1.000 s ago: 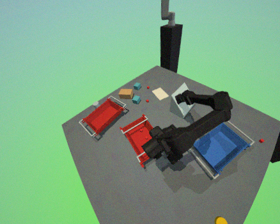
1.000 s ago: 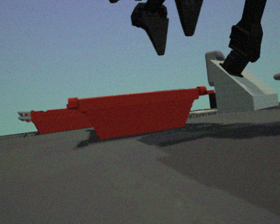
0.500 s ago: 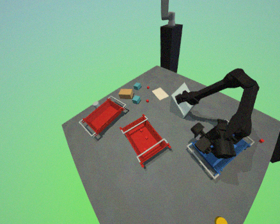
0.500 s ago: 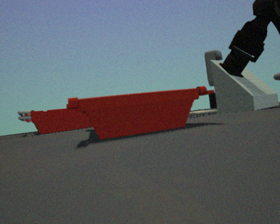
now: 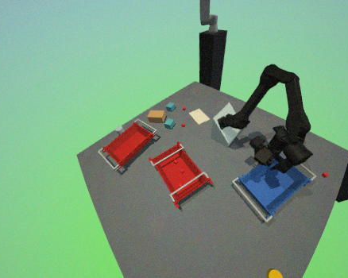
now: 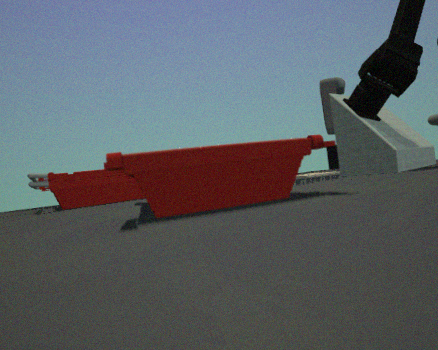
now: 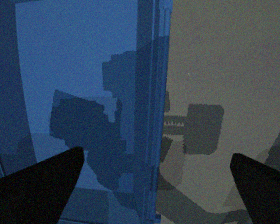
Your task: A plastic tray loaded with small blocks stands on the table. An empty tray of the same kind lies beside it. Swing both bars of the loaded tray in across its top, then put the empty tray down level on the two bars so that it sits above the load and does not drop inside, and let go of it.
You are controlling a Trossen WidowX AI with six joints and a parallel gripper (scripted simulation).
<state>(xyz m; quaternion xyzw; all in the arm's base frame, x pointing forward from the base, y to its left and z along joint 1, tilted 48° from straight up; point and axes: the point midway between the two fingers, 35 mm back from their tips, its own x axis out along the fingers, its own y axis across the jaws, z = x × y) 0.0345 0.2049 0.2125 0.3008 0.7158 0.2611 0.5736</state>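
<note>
With the bars [image 5: 168, 155] already across the loaded red tray [image 5: 162, 176] [image 6: 221, 175], we find the gripper [image 5: 272, 160] [image 7: 157, 157] wide open and empty above the blue tray [image 5: 293, 192] [image 7: 161, 100]; an off-centre grip on its wall could, we judge, tilt it and drop a corner inside.

3 trays [image 5: 173, 179] [image 6: 221, 177] [image 7: 162, 75], 6 bars [image 5: 168, 155] [image 6: 36, 176], 2 teal cubes [image 5: 171, 106]

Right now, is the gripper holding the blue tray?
No, the gripper is open, and the wall of the blue tray shows between its spread fingers, untouched.
</note>
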